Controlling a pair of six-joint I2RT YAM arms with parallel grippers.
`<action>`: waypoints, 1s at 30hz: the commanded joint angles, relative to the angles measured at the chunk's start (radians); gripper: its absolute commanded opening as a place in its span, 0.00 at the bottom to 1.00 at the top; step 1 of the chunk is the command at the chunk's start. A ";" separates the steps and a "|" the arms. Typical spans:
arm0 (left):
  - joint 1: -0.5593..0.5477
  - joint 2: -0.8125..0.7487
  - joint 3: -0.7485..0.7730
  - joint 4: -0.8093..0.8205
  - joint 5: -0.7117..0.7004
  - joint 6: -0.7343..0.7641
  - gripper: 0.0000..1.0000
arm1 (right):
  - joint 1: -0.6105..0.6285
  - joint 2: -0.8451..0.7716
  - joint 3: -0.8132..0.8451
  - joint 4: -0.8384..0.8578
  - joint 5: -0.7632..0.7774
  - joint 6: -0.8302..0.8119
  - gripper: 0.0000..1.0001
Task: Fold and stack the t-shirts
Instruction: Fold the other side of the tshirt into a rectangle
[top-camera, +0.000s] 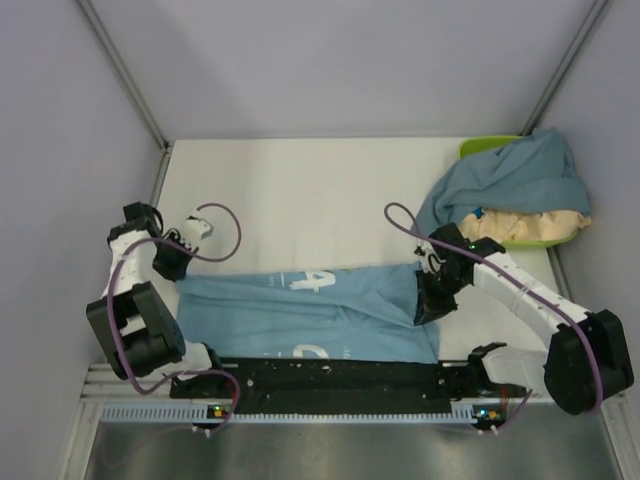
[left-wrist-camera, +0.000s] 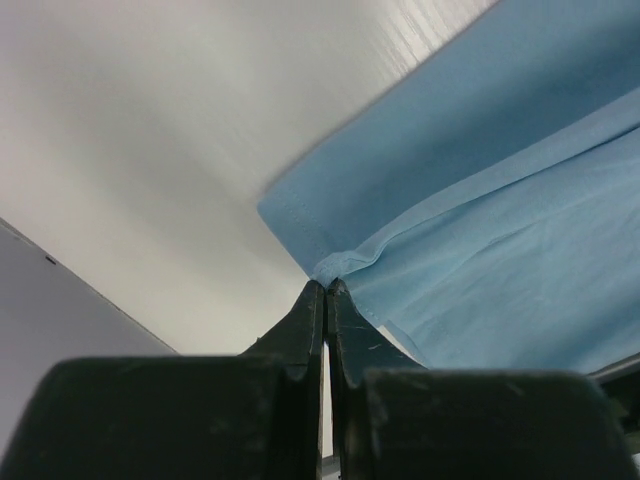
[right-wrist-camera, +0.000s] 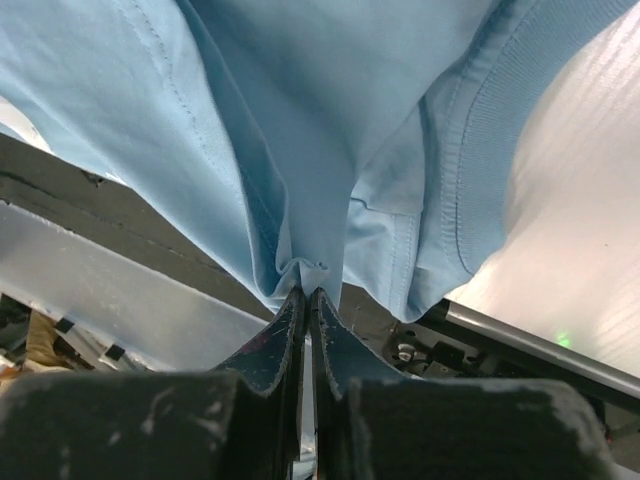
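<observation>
Black fingers (left-wrist-camera: 300, 330) of the left gripper (left-wrist-camera: 327, 290) are pressed together on a hem corner of the light sky-blue t-shirt (top-camera: 300, 315). The right gripper (right-wrist-camera: 306, 293) is clamped in the same way on a bunch of its cloth beside the ribbed collar. The left arm (top-camera: 135, 325) is folded sharply, with its elbow low at the near-left side and its wrist turned toward the shirt's left end. The right arm (top-camera: 520, 290) reaches diagonally from its base to the shirt's right end. The shirt lies stretched between them along the near side of the table (top-camera: 300, 190), and its near edge reaches the black rail (top-camera: 330, 375). Behind it the white surface is open up to the back wall. In the far-right corner the slate-blue t-shirt (top-camera: 510, 175) lies over the beige t-shirt (top-camera: 525, 225), on the lime-green tray (top-camera: 480, 148).
</observation>
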 joint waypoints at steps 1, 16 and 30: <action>-0.001 0.025 0.115 0.028 0.105 -0.040 0.00 | 0.012 -0.001 0.039 0.001 -0.008 0.015 0.00; 0.012 0.026 0.139 0.046 0.077 -0.009 0.00 | 0.014 0.059 0.179 -0.036 0.037 -0.030 0.00; 0.025 0.036 -0.005 -0.105 -0.082 0.148 0.18 | 0.022 0.074 -0.009 -0.019 -0.069 -0.006 0.00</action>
